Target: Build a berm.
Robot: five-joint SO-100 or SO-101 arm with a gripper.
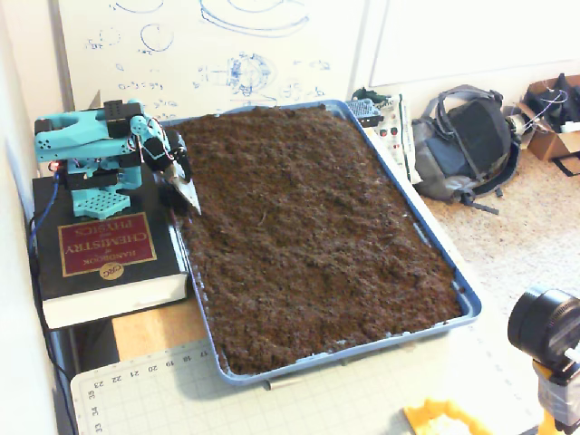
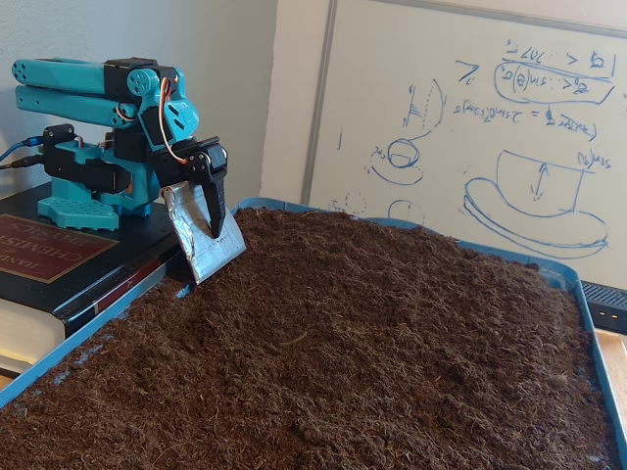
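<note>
Looking down in a fixed view on a blue tray [image 1: 468,304] filled edge to edge with dark brown soil [image 1: 308,227]. Lumpy all over, roughly level, with a few pale strands on top. As for the berm: cannot make out any raised ridge apart from the bed here. Left of the tray, a teal arm [image 1: 95,136] mounted on a thick black-and-red book [image 1: 100,258], folded low. Reaching over the tray's left rim, near the far corner, with the gripper [image 1: 188,195] tipped down toward the soil. Silvery at the tip, dark above. Cannot tell from here whether the jaws stand apart or together. Behind all this, a whiteboard [image 1: 208,45] with blue sketches; to the right on the floor, a grey backpack [image 1: 462,145]; in front of the tray, a cutting mat [image 1: 272,403].

Looking low across the soil [image 2: 372,352] in a fixed view from the tray's [image 2: 88,341] near end. Gently humped and crumbly, highest about the middle, yet still no narrow ridge to single out. At the left, the arm [image 2: 98,88] on the book [image 2: 49,259], with the gripper [image 2: 216,245] hanging at the soil's edge. Black finger [image 2: 214,196] lying flat against a crumpled foil blade [image 2: 201,245], the blade's lower edge just above or touching the soil. Cannot tell whether clamped on the foil or merely wrapped in it.
</note>
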